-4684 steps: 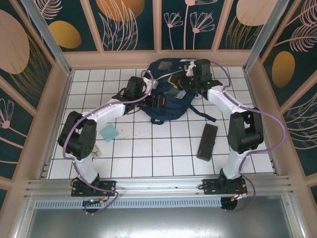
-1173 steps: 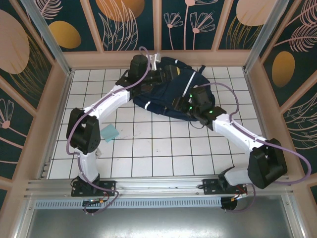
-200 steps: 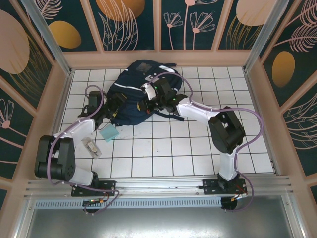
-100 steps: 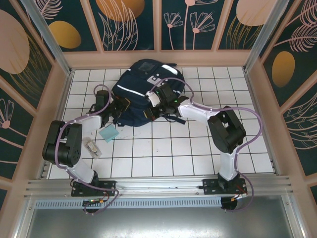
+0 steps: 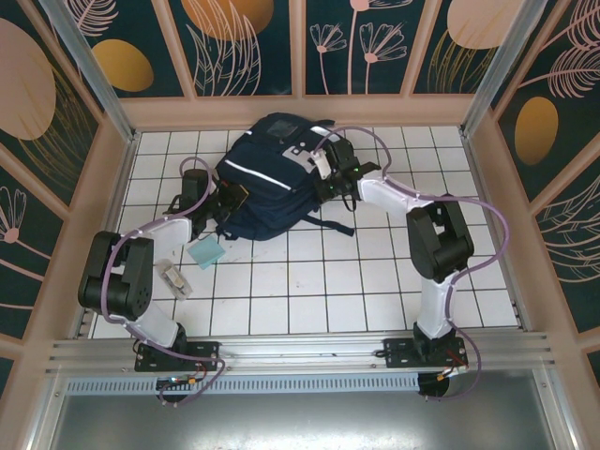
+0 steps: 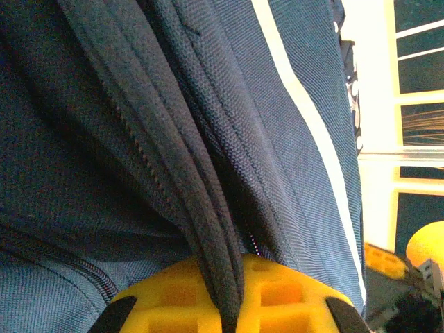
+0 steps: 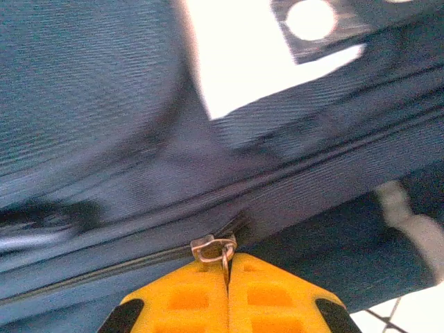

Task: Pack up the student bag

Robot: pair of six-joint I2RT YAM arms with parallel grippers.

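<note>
Two grips are on the student bag, which lies in the upper middle of the overhead frame on the white tiled table. At the bag's lower-left edge, your left gripper has its yellow fingers pinched shut on a dark fabric ridge. On the bag's right side, your right gripper is closed on the metal zipper pull. Expect soft, floppy cloth that bunches and drags rather than lifting clean, and it's probably weighty if loaded. Take it by seams, straps or that pull, never by the flat panels. Pull along the zip track, because that small tab could slip free.
</note>
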